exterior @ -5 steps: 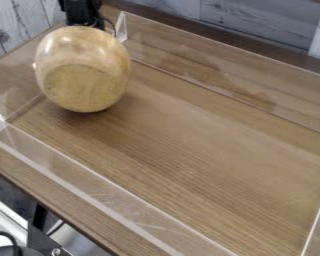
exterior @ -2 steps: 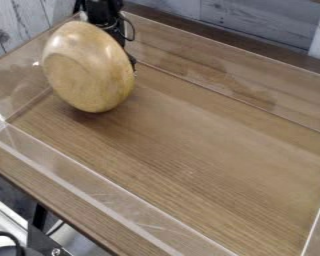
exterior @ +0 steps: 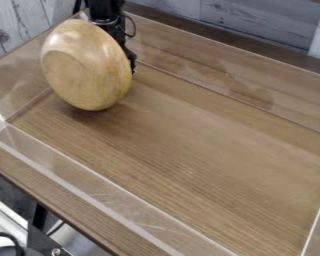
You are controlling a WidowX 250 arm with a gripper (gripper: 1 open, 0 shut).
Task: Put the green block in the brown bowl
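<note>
bowl (exterior: 87, 67): brown wood, tipped on edge, rounded outside showing; pincer (exterior: 109, 22): clenched behind it

Compared with one second earlier, the brown bowl (exterior: 88, 67) stands tipped further onto its edge, its rounded outside facing the camera, and the dark gripper (exterior: 107, 14) now shows more fully behind its upper rim.

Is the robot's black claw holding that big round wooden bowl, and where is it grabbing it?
The black gripper seems to hold the tipped-up, round light-brown wooden bowl by its far rim; the grip itself is hidden behind the bowl.
</note>
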